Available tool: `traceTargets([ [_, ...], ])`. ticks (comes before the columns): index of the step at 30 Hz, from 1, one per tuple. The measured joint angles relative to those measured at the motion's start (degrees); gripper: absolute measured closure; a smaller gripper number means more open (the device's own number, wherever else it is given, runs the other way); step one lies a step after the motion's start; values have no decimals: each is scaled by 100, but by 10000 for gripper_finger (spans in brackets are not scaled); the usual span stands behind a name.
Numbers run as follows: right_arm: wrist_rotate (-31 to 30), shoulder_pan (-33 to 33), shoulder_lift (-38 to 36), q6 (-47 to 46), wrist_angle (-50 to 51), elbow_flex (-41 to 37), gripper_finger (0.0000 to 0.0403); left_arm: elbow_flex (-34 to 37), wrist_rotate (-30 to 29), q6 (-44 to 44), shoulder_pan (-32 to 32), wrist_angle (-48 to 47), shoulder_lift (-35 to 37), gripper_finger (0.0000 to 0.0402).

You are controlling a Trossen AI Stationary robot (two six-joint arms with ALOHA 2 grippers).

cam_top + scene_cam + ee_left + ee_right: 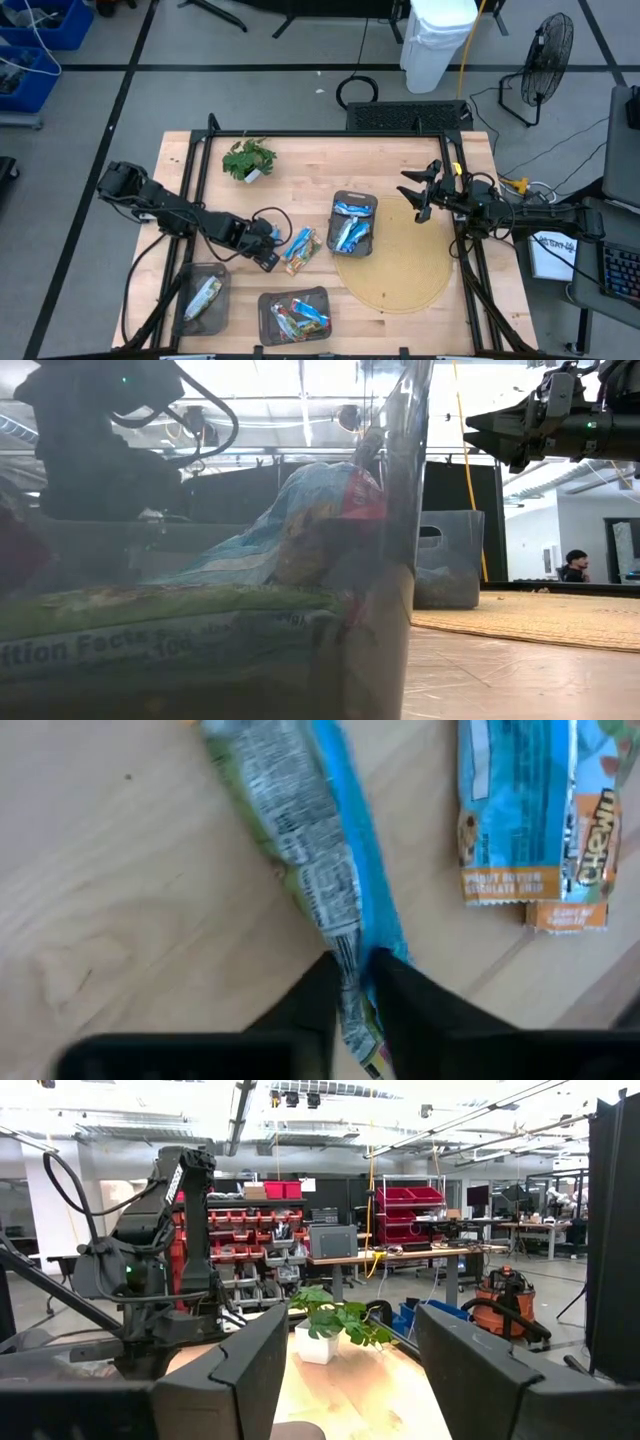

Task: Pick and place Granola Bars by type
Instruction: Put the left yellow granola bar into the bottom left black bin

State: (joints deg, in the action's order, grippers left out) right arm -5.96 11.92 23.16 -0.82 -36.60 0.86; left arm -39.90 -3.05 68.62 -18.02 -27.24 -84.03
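Observation:
Three granola bars [300,250] lie on the wooden table near its middle. In the left wrist view one is a green, blue-edged bar [300,830] and the other two are blue bars with orange ends [530,810]. My left gripper [268,258] stands at their left, shut on the green bar's near end. My right gripper [420,195] hangs open in the air at the right side, above the table, with nothing between its fingers [250,1370]. More bars lie in three dark trays. My left gripper [352,1005] pinches the flat sealed end [348,955] of the green, blue-edged bar's wrapper between its two fingers. The fingers come steeply from above and lie in line with the bar's length. The rest of the bar stretches away from the fingers over the wood.
A tray [225,275] with a green bar stands at the near left. A second tray [265,300], holding several bars, is at the near middle. A third tray [337,205], with blue bars, sits on the edge of a round mat [400,270]. A plant sprig [248,158] is at the far left.

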Motion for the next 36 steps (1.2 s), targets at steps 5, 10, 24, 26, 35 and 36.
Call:
traceTargets([
  [5, 0, 0, -1, 0, 0, -2, 193, 0, -183, -266, -6, 29, 0, 389],
  [10, 0, -1, 0, 0, -2, -1, 193, 0, -494, -644, -20, 28, 38, 396],
  [24, 0, 0, 0, 0, 0, -2, 193, -4, -2508, -1741, -932, -42, 1517, 400],
  [26, 0, -2, -2, -1, -2, 0, 193, -4, -2740, -1894, -1144, -89, 1785, 400],
  [35, 0, -1, -1, -2, -1, -1, 193, -4, -2985, -1904, -2023, -88, 2856, 400],
  [36, 0, 0, 0, -2, 0, 0, 193, -4, -2986, -1799, -2110, -87, 2956, 400],
])
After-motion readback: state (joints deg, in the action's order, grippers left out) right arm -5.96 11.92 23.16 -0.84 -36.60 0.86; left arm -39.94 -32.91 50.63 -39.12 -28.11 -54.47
